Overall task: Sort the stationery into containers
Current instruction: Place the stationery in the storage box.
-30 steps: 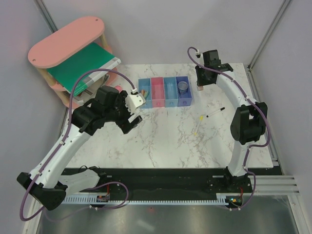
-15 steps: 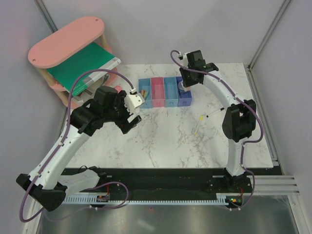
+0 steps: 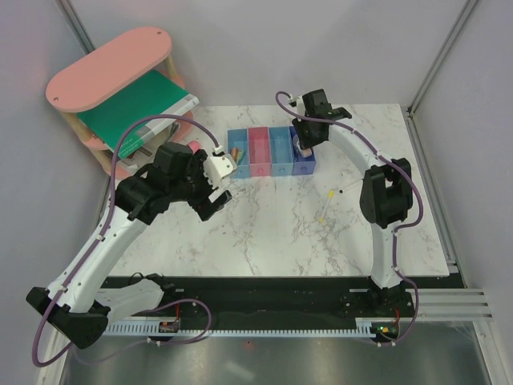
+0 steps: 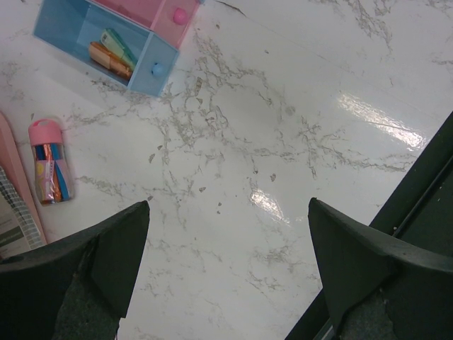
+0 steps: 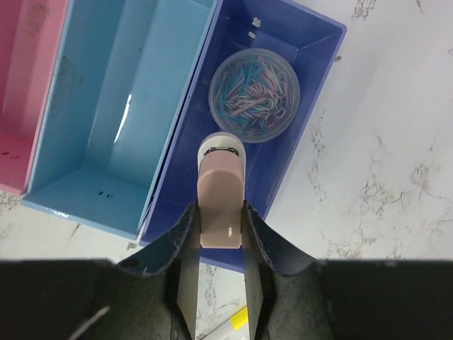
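My right gripper [image 5: 219,214] is shut on a pink stubby cylinder [image 5: 221,180] with a white tip, held over the near end of the dark blue bin [image 5: 311,85]. In that bin lies a round clear tub of coloured clips [image 5: 255,94]. The containers [image 3: 271,151] stand in a joined row at the table's back middle. My left gripper [image 4: 230,234] hangs open over bare marble, nothing between its fingers. The leftmost light blue bin [image 4: 71,18] holds an orange stick [image 4: 107,59] and a mint-green capsule [image 4: 117,46]. A thin pen [image 3: 345,190] and a yellow stick [image 3: 322,216] lie right of the bins.
A pink oval-topped shelf [image 3: 108,68] with a green book [image 3: 136,108] stands at the back left. A small pink-capped tube [image 4: 48,163] lies on the table beside it. The light blue bin [image 5: 106,106] and the pink bin [image 5: 21,71] flank the dark one's left.
My right arm has swung left from past the bins' right end to over the dark blue bin, still shut on the pink cylinder. The left arm has barely moved.
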Action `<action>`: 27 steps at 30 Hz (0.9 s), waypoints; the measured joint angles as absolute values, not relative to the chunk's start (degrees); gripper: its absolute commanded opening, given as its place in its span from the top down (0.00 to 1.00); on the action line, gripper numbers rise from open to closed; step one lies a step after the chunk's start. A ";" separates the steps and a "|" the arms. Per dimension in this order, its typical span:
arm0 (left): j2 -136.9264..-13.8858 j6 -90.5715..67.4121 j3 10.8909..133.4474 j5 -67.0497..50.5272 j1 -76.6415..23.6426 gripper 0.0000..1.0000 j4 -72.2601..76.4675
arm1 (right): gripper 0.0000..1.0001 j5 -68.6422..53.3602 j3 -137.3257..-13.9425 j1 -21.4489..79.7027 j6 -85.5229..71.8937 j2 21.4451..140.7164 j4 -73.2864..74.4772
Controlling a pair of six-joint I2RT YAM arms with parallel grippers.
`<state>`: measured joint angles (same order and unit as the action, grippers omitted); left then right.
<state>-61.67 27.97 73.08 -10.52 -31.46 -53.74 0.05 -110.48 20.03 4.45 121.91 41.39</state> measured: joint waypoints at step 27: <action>-61.89 27.99 73.08 -10.55 -31.20 0.00 -53.71 | 0.82 0.05 -107.37 20.82 7.97 126.56 39.86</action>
<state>-61.89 27.99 73.08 -10.55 -31.20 -53.71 0.05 -107.37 20.82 7.97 126.56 39.86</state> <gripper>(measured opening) 0.994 0.327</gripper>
